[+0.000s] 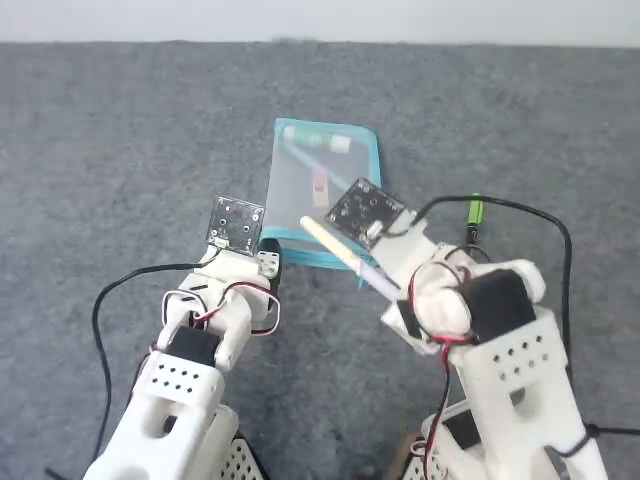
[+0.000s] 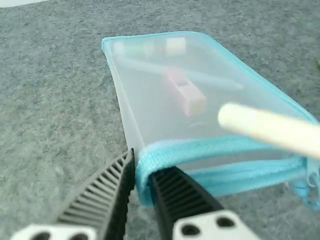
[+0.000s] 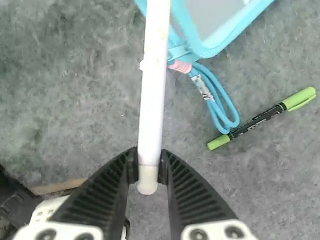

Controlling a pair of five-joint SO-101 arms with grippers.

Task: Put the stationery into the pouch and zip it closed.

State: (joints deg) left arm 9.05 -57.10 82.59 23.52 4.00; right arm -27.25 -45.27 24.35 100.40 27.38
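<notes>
**Pen poised at the pouch mouth**

The pouch looks soft and floppy, so the left gripper pinches its zip-edge corner tight. The right gripper, angled low, clamps the light, stiff pen by its tail, tip at the pouch's opening. A green marker lies beside the pouch.

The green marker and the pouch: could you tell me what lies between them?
A blue pull cord lies between the pouch and green marker, in the right wrist view.

I wear white plastic shells, black motors, looping red and black cables; my left end effector and right end effector carry black ribbed fingers.
</notes>
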